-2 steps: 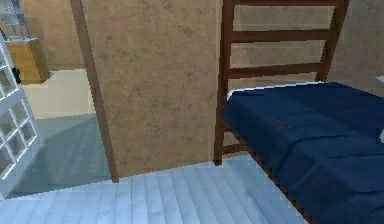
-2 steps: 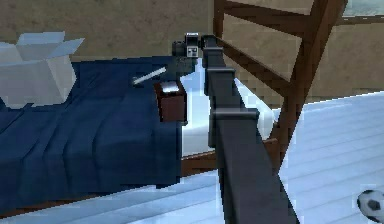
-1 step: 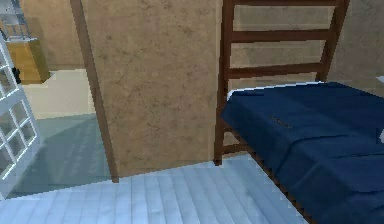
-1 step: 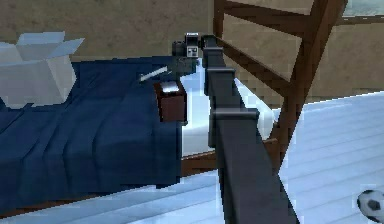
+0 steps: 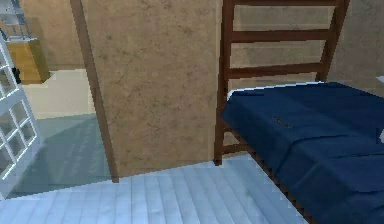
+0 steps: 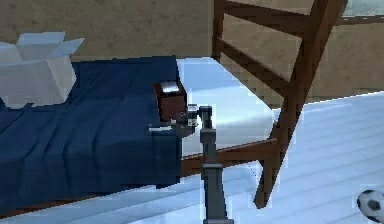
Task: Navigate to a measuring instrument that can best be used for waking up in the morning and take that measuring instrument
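A small dark red-brown box-shaped thing (image 6: 172, 97), perhaps the alarm clock, sits on the bed at the edge of the blue blanket (image 6: 90, 130) in the arm side view. My arm (image 6: 212, 175) rises from the bottom edge. Its gripper (image 6: 165, 128) ends just below and in front of that small box. With the box and bed right behind the fingers, I cannot tell whether the gripper holds anything.
A white open box (image 6: 40, 65) lies on the bed's left part. The wooden bed frame (image 6: 300, 90) slants across the right, with a ball (image 6: 372, 202) on the floor. In the forward view, the bed (image 5: 320, 140) is at right, a brown wall (image 5: 160, 80) ahead and a white glazed door (image 5: 12, 120) at left.
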